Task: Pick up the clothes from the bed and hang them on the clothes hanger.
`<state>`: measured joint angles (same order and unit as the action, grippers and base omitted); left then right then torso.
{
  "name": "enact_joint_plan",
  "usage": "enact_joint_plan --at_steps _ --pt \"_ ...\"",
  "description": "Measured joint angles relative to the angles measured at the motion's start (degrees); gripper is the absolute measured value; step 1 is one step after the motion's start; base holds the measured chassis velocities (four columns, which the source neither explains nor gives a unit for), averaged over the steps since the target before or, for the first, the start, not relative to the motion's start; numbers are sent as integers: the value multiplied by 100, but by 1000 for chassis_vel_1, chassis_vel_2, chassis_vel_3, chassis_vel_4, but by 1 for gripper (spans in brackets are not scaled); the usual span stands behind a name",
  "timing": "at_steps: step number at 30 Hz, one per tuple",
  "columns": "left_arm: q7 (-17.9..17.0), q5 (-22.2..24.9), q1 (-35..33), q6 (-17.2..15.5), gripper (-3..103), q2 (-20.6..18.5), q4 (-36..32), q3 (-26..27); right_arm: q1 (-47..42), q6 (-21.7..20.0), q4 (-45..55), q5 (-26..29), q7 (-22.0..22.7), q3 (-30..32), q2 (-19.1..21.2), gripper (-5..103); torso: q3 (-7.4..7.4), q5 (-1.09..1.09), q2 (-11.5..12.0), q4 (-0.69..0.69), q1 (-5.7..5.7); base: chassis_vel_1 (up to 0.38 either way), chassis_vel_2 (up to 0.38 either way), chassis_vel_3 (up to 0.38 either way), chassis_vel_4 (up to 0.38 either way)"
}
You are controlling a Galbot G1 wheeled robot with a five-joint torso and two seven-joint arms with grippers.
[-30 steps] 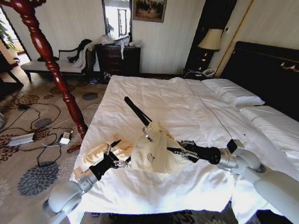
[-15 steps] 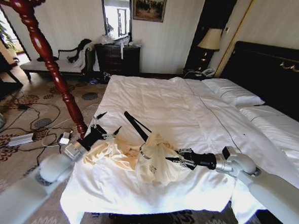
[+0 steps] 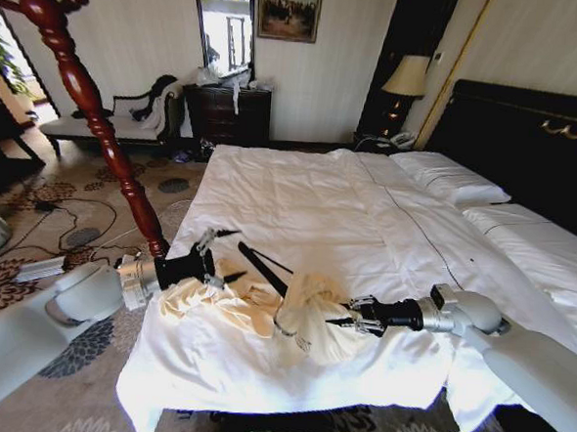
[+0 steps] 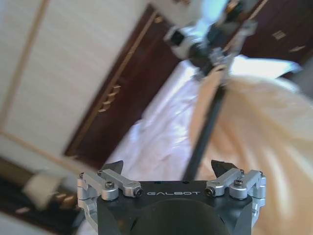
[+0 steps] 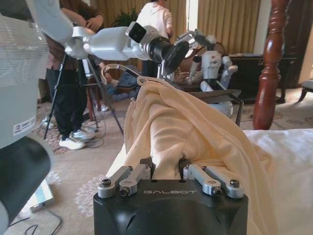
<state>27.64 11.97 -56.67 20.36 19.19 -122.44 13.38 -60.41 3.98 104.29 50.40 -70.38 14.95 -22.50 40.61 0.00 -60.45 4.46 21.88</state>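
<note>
1. A furnished bedroom, hotel-like: a wide bed [image 3: 300,192] with white sheets, pillows [image 3: 449,179] and a black gold-trimmed headboard [image 3: 528,143] at right.
2. Far wall: bedside lamp [image 3: 406,81], dark dresser [image 3: 226,114], mirror [image 3: 227,26], framed painting [image 3: 288,8].
3. Patterned carpet [image 3: 28,308] at left.

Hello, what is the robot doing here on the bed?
It is working on the cream clothes lying near the foot of the bed. The right claw is shut on a fold of the clothes. The left claw is open, holding nothing, above the garment's other end. The black clothes hanger lies partly inside the garment.
</note>
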Motion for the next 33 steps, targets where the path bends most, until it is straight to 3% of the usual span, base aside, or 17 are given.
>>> enact_joint_plan --at_steps 7,12,14,20,22,29,31,33 --pt "434 -123 188 -25 100 -121 -105 -608 13 -58 75 -52 -212 39 16 22 0 -1 0 0 -1 0 0 0 0" --pt "460 -324 202 -43 102 -46 -81 -705 32 -109 165 -172 -366 44 45 22 0 -1 0 0 -1 0 0 0 0" --pt "460 -347 208 -44 97 -38 -65 -711 47 -114 172 -188 -379 40 46 22 0 -1 0 1 -1 0 0 0 0" --pt "416 -395 212 -69 70 -15 -16 -735 78 -121 158 -259 -401 25 15 22 0 0 0 1 -1 0 0 0 0" --pt "410 -403 224 -75 70 -2 -9 -753 80 -118 158 -260 -408 17 10 22 0 0 0 0 -1 0 0 0 0" --pt "388 -492 310 -89 38 110 59 -850 127 -91 142 -279 -546 -14 10 22 0 0 0 0 -1 0 0 0 0" --pt "389 -501 310 -89 38 117 65 -860 129 -89 140 -292 -580 -14 10 22 0 -1 0 0 -1 0 0 0 0" --pt "405 -519 322 -86 22 146 78 -908 145 -80 130 -355 -686 -14 10 22 0 0 0 0 -1 0 0 0 0"
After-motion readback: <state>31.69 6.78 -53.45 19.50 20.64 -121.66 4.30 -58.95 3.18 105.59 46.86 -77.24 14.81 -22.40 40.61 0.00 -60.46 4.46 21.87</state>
